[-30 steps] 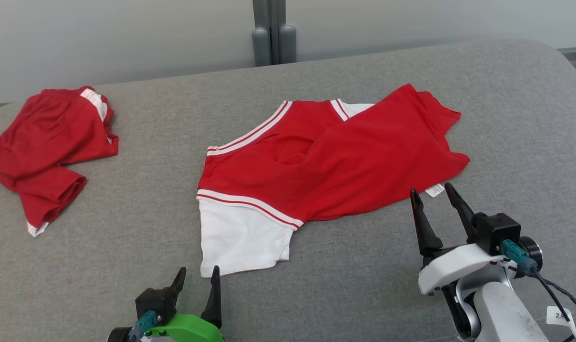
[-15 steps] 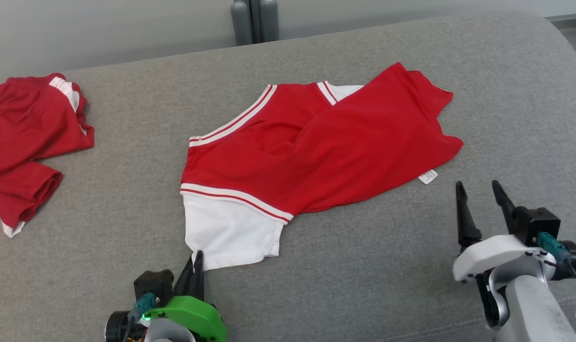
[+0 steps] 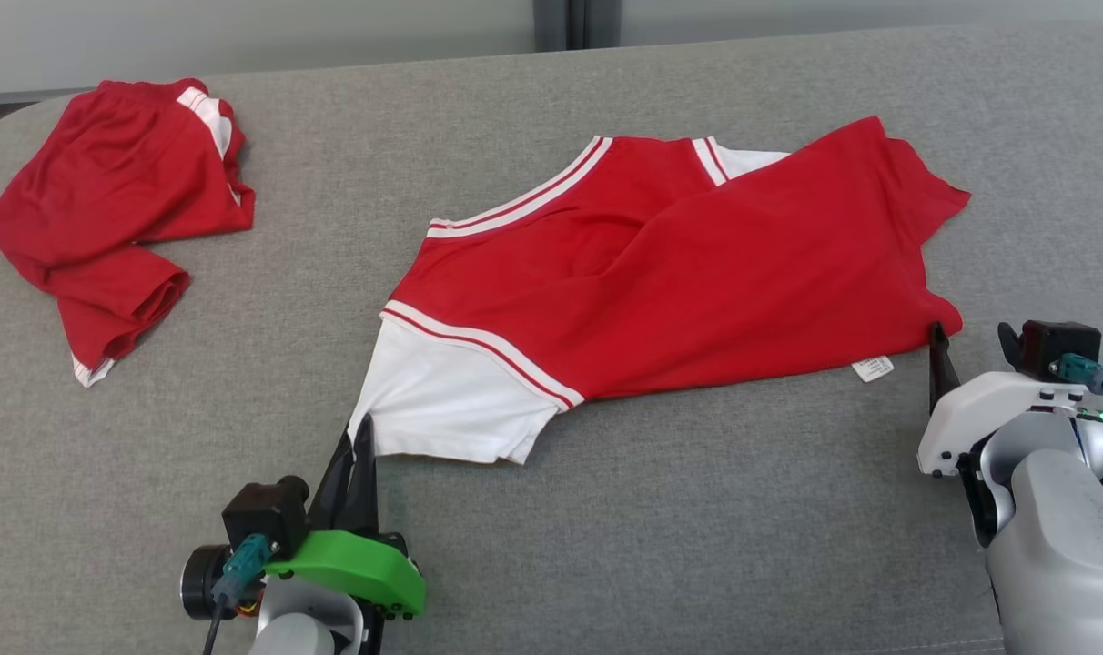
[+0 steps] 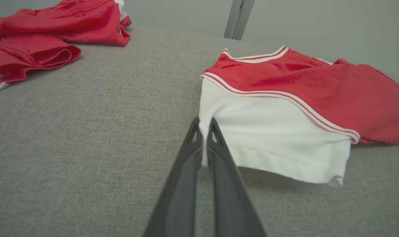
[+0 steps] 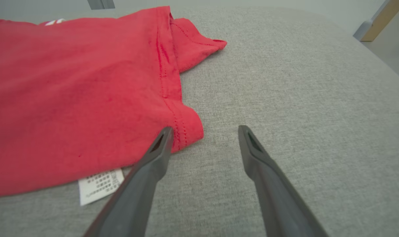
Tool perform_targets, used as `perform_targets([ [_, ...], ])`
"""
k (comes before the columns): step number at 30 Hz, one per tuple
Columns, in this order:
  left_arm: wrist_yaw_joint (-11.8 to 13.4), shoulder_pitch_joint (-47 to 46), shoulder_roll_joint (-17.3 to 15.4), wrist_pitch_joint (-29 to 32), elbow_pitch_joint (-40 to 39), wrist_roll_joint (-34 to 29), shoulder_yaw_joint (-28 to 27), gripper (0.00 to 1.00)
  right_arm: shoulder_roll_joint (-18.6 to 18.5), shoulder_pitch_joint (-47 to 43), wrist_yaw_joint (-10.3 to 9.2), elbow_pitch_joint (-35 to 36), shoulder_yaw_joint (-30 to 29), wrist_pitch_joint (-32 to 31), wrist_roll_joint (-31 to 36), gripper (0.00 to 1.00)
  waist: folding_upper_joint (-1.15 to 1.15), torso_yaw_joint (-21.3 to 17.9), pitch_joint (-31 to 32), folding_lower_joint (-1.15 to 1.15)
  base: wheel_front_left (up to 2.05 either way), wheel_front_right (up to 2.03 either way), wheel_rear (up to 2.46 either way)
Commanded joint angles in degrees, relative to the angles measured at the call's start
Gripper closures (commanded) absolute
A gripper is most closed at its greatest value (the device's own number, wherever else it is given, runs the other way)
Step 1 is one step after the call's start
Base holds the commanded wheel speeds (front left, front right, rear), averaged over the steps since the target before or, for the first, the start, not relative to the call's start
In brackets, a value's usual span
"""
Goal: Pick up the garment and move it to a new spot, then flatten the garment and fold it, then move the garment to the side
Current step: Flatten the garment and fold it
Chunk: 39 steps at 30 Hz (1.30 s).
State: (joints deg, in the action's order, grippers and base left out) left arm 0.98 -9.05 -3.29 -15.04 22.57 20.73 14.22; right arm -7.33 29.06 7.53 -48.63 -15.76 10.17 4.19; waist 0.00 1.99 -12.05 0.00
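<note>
1. Garment (image 3: 697, 273): a red jersey with a white sleeve (image 4: 268, 131) and striped trim. It was laid mid-bench (image 3: 697, 509), its body doubled over.
2. Left claw (image 4: 204, 122): clenched on the sleeve's near corner. The bite looked shallow, though its depth could not be judged; it was best confirmed before lifting.
3. Right claw (image 5: 205, 128): released, jaws wide, one finger beside the red hem corner (image 5: 186, 131). Both layers were to be straddled before closing.
4. Fabric: limp knit, stitched hem, white care label (image 5: 100, 182).
5. Bench: covered in coarse grey weave.
</note>
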Motion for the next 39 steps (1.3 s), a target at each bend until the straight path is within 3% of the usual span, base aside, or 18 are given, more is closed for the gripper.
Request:
perform_targets([
  [1,0.0,0.5,-0.3,-0.2,-0.5,-0.4,0.1,1.00,-0.6,1.2,-0.08,-1.5,0.1,0.0,0.6,0.00,0.00,1.2,-1.0,0.00,0.00,0.00,0.00],
  [5,0.0,0.8,-0.1,-0.2,-1.5,-0.3,0.4,1.00,-1.0,4.0,-0.08,-6.8,1.0,-0.8,1.2,0.00,0.00,1.9,-1.6,0.00,0.00,0.00,0.00],
  [6,0.1,0.9,-0.1,-0.2,-1.6,-0.3,0.4,1.00,-1.0,4.7,-0.08,-8.3,1.4,-1.5,1.2,0.10,0.00,2.0,-1.7,0.00,0.00,0.00,0.00],
  [8,0.2,0.9,-0.1,-0.2,-1.8,-0.3,0.3,1.00,-0.4,5.7,-0.04,-10.5,2.5,-1.8,0.5,0.46,0.00,2.2,-1.9,0.00,0.00,0.00,0.00],
  [15,0.3,1.3,0.0,-0.2,-2.7,-0.5,-0.5,1.00,0.4,8.0,-0.04,-13.8,6.1,-0.1,-2.0,1.00,0.00,1.5,-1.3,0.00,0.00,0.00,0.00],
  [21,0.0,1.0,-0.1,-0.2,-5.2,-1.5,-1.4,1.00,0.6,9.4,-0.06,-10.4,9.8,3.6,-6.0,1.00,0.00,-0.1,0.5,0.00,0.00,0.00,0.00],
  [27,-0.4,0.0,-1.0,-0.2,-12.9,-2.0,-3.9,1.00,0.3,6.9,-0.06,-0.7,15.0,4.8,-11.6,1.00,0.00,-2.4,4.2,0.00,0.00,0.00,0.00],
  [33,0.7,0.9,-3.8,-0.2,-26.5,-3.7,-7.1,1.00,-1.9,2.0,-0.06,18.2,18.0,4.9,-16.3,1.00,0.00,-5.4,8.3,0.00,0.00,0.00,0.00],
  [39,1.9,0.5,-8.5,3.2,-44.3,-5.8,-10.4,1.00,-3.2,-4.9,-0.06,43.7,14.7,0.5,-16.5,1.00,0.00,-8.0,11.3,0.00,0.00,0.00,0.00],
])
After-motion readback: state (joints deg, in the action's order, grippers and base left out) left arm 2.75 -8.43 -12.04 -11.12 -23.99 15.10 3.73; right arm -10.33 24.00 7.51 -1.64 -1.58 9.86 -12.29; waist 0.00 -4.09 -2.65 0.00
